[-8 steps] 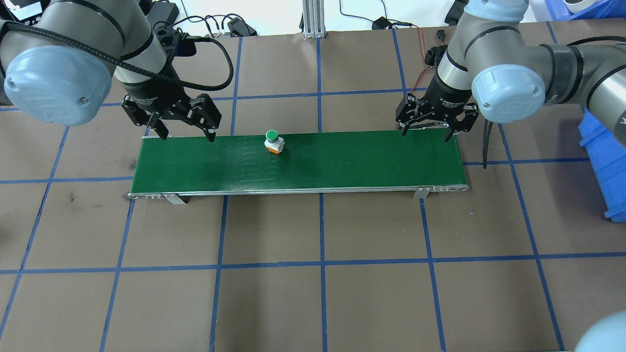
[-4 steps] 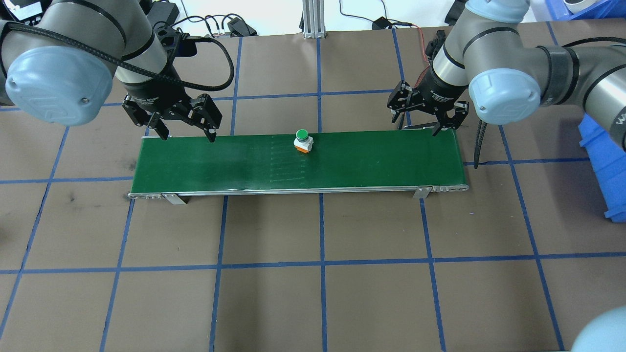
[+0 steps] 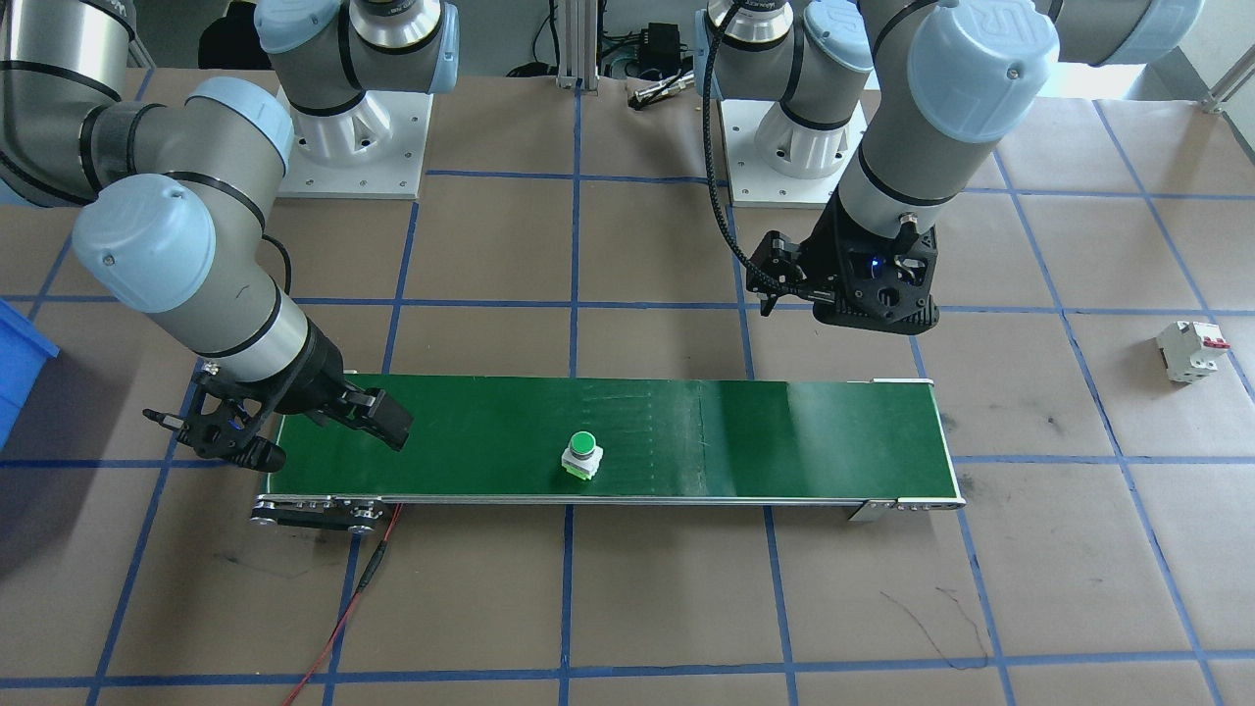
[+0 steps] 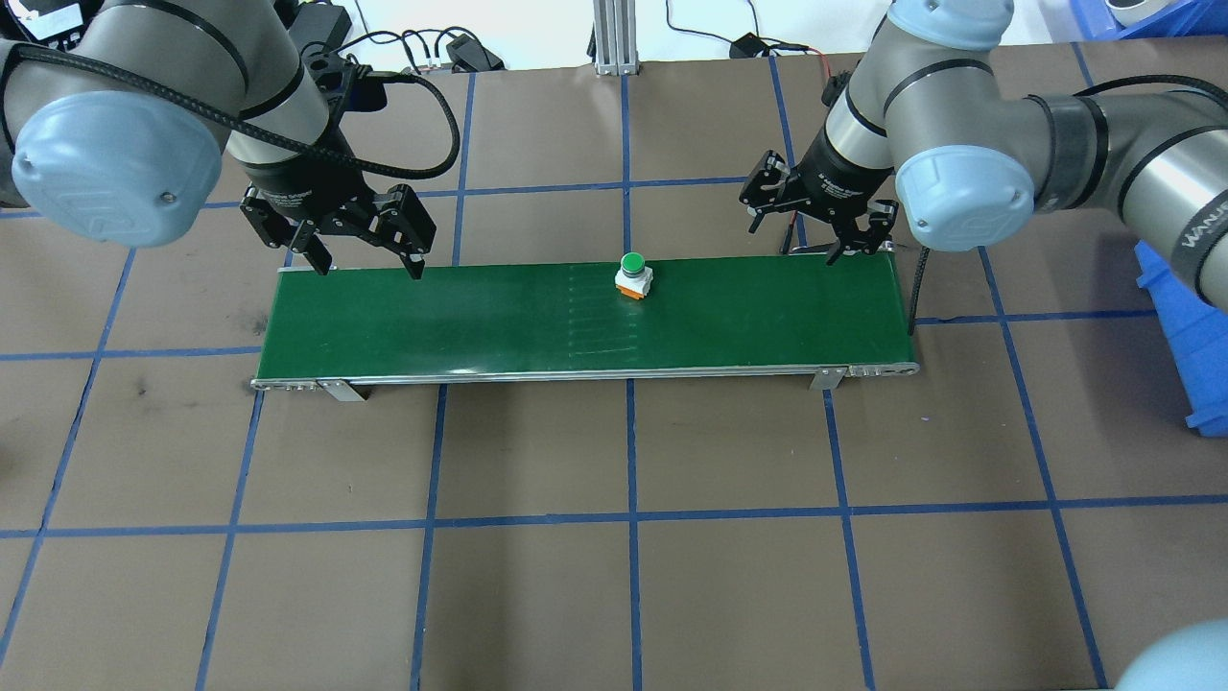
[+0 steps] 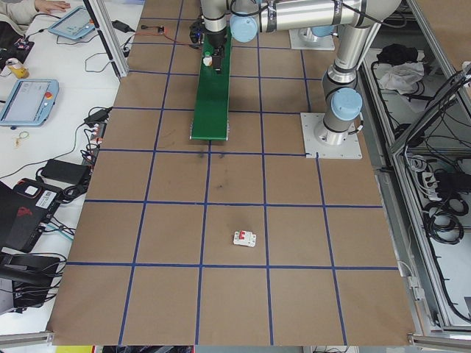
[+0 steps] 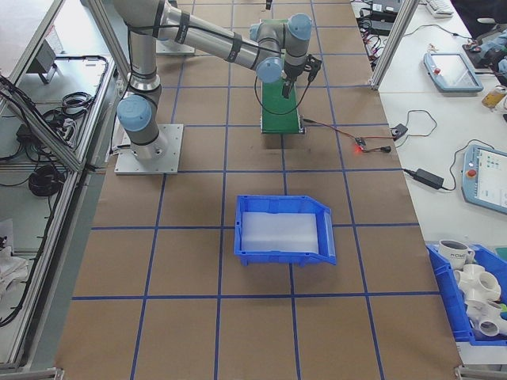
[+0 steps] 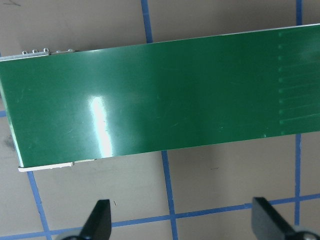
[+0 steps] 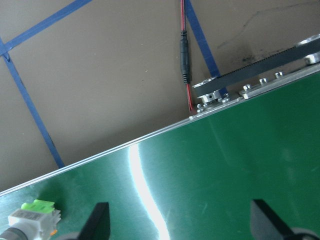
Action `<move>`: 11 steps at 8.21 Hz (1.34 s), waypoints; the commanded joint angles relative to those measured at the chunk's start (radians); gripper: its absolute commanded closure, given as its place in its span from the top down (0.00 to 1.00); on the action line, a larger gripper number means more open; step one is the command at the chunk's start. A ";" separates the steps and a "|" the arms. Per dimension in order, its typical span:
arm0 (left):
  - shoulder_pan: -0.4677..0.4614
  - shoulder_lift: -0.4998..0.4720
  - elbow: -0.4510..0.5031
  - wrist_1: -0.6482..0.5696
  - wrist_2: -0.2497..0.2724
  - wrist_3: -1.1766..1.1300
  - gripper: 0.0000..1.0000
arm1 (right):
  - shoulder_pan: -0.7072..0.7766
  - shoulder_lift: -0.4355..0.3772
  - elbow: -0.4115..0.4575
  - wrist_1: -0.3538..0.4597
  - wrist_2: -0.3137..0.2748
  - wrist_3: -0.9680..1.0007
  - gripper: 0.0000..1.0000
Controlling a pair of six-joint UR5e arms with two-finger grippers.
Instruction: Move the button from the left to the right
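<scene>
The button (image 4: 633,275) stood upright near the middle of the long green conveyor belt (image 4: 480,321), close to the belt's far edge as seen from behind the robot, its round green cap up and its pale base on the belt surface. Nothing was touching it. From the button, the left gripper (image 4: 365,257) hung out toward nine o'clock in the overhead view, over the far corner of the belt's left end, its fingers spread wide and holding nothing; its wrist camera looked down on bare green belt with the two fingertips (image 7: 100,220) far apart at the bottom of the picture. The right gripper (image 4: 804,230) sat toward two o'clock from the button, just past the belt's far edge near its right end, tilted, fingers likewise apart and empty. In its wrist view the button (image 8: 31,220) showed at about seven o'clock, well clear of the fingertips (image 8: 97,222), with a red and black cable (image 8: 185,60) running off the belt's frame at twelve o'clock. Away on the brown papered table (image 3: 627,608), a white circuit breaker (image 3: 1190,351) with red toggles lay well apart from the belt, at three o'clock in the front-facing view. A blue bin (image 6: 283,228) sat on the table beyond the belt's right end.
</scene>
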 commanded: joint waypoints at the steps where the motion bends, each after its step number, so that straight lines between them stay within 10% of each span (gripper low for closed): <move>1: 0.000 0.001 0.001 0.002 0.001 0.001 1.00 | 0.069 0.013 0.000 -0.039 -0.001 0.091 1.00; 9: 0.000 -0.002 0.001 0.007 0.001 0.003 1.00 | 0.099 0.119 -0.015 -0.128 -0.018 0.128 0.99; 11: 0.000 -0.004 0.001 0.008 0.001 0.003 1.00 | 0.095 0.116 -0.003 -0.046 -0.138 0.001 0.70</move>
